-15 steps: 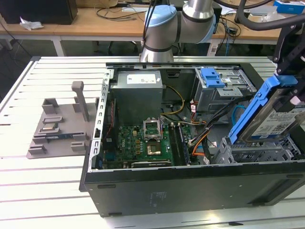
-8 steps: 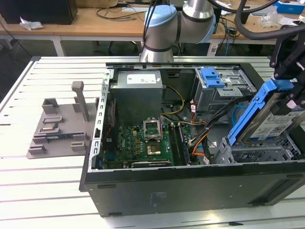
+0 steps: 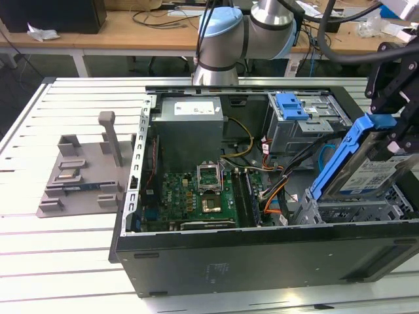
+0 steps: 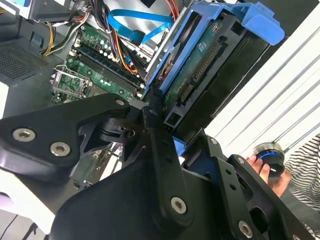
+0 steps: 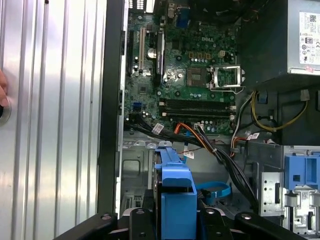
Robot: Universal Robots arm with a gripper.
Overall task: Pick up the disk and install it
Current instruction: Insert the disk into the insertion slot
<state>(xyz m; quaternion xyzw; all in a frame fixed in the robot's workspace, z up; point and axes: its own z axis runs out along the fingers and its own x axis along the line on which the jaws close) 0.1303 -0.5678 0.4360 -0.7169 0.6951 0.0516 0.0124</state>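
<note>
1. The claw [image 3: 399, 131] is clenched on the disk [image 3: 363, 167], gripping its upper end. In the second wrist view, black fingers [image 4: 157, 150] sit either side of the blue-railed body.
2. The disk hangs tilted, label face showing, over the drive cage [image 3: 353, 212]. The cage sits at the exterior view's right end of the open computer case [image 3: 196, 261], and the disk's lower end points down toward it.
3. Step in hand, by judgement: seating the disk in the cage. Doing it well means holding the blue rails square to the cage walls, flattening the tilt gradually, and keeping the grip until both rails are guided.
4. Loose cables [image 3: 275, 190] run just beside the cage, between it and the motherboard [image 3: 196, 196]. They look a likely snag for the connector end.
5. Hard to make out: whether the disk's lower edge touches the cage or hangs clear. The exterior view's right edge cuts off the claw.
6. A person's hand [image 4: 267, 167] holds a round black-and-blue object over the slatted bench [image 3: 65, 248], outside the case. Its purpose cannot be told.
</note>
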